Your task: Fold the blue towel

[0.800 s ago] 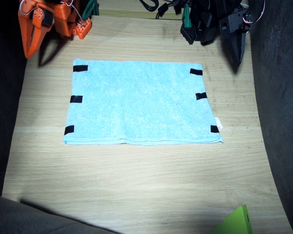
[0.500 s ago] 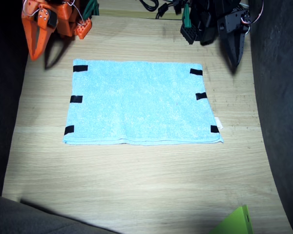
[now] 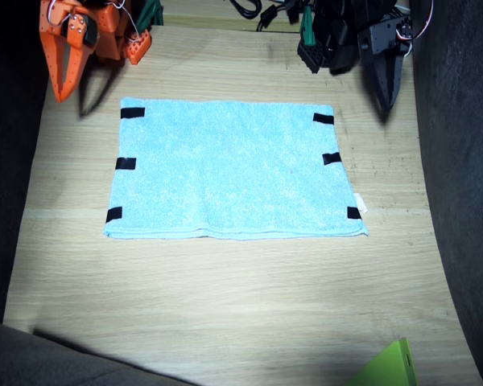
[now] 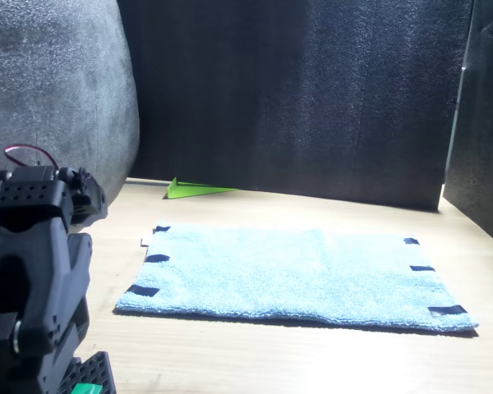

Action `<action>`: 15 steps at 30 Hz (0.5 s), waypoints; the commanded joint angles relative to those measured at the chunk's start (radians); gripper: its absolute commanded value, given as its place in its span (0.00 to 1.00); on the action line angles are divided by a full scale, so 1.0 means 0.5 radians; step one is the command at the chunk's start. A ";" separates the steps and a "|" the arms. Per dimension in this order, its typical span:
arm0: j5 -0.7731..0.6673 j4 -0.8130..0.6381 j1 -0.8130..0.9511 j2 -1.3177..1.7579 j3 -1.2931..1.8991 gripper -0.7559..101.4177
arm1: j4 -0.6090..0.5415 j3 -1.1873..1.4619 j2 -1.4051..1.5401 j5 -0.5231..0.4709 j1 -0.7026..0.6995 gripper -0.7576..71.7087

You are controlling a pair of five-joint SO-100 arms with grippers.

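Green object [image 3: 389, 366] cropped by the fixed view's bottom edge, identity unclear.

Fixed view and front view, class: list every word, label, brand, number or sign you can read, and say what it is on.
None can be read.
Light sky-blue terry cloth towel: no print; its small black tape patches are blank.
Tiny white tag at the towel's edge: too small to read.

Right arm [image 3: 76, 32] orange plastic, thin white wires; left arm [image 3: 362, 36] black, red-white wire loop, green connector.
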 commanded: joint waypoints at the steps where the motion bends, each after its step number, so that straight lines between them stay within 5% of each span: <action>1: 0.034 -0.034 -0.061 0.015 -0.012 0.00 | -0.028 0.006 0.031 0.018 0.104 0.01; 8: 0.249 -0.175 -0.110 -0.144 -0.080 0.00 | -0.055 -0.181 -0.061 -0.012 0.031 0.06; 12: 0.199 -0.279 -0.052 -0.954 -0.558 0.00 | -0.012 -0.819 -0.973 0.092 0.003 0.09; 15: 0.221 -0.255 -0.083 -1.344 -0.871 0.00 | 0.163 -1.417 -1.641 -0.040 0.031 0.05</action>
